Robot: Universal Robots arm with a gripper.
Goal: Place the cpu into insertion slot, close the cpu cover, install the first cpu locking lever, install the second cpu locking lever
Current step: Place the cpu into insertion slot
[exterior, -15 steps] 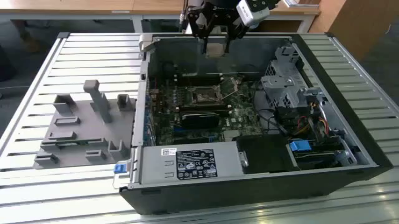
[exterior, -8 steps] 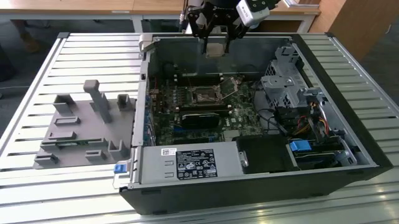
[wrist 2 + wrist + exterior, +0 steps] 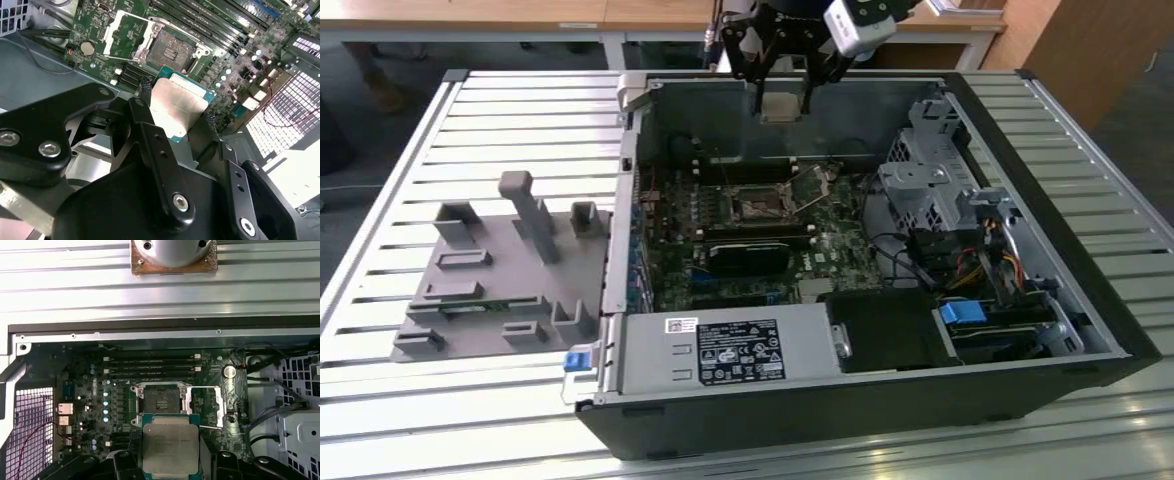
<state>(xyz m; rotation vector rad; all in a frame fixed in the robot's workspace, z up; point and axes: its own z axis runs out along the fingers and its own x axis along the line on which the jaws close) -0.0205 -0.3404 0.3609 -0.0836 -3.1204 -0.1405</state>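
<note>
My gripper hangs over the far end of the open computer case, shut on the cpu. The cpu is a flat square chip with a silver-grey top, and black fingers press on two opposite edges of it. It is held in the air, well above the green motherboard. The insertion slot lies uncovered below, a dark square socket with a silver rim. The cpu cover is swung open beside the socket, its cut-out frame lying back against the board.
Long black memory slots run beside the socket. A black block sits on the board just nearer than the socket. A drive cage with cables stands at the exterior view's right, a power supply at the near end, a grey fixture outside on the slatted table.
</note>
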